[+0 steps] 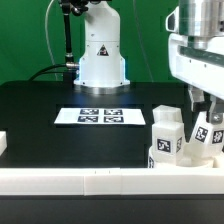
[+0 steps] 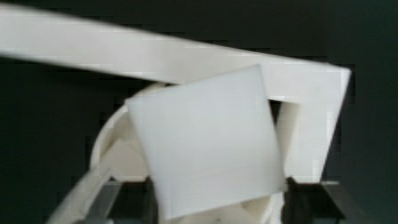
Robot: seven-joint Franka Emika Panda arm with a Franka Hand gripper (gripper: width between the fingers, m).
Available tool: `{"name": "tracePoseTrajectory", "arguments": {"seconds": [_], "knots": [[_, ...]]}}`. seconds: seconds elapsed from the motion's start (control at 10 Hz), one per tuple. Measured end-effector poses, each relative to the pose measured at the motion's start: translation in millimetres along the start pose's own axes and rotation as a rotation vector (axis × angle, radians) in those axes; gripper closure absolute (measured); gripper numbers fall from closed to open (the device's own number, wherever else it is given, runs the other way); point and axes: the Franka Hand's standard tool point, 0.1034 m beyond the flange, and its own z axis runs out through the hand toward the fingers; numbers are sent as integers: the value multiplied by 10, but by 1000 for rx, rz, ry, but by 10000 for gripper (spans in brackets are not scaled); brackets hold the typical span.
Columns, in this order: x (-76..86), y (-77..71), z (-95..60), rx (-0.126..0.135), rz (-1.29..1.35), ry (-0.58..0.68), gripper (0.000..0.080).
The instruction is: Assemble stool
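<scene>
Claw (image 1: 207, 122) grips leg (image 1: 207, 137), prob. touching seat (image 1: 178, 160), near rail (image 1: 110, 182).

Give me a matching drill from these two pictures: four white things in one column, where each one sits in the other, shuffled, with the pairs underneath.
Things:
1. flat white marker board
2. long white plastic border rail
3. free-standing white blocky tagged leg
4. gripped white blocky leg

Places:
A. between the fingers of the gripper
B. nearest the exterior camera, running side to side
C. lying flat on the black table
D. upright, on the exterior view's left of the gripper

Pairs: 1-C, 2-B, 3-D, 4-A
</scene>
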Motion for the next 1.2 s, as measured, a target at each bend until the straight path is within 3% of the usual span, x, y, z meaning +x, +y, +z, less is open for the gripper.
{"name": "tracePoseTrajectory", "arguments": {"seconds": [0.3,0.6,1.0,1.2], "knots": [[7,-11,10,55,270,-77,458],[-4,-29,17,87,486,-126,458],[9,-30,19,77,596,-132,458],[-81,-79,-74,48,478,-118,228]]}}
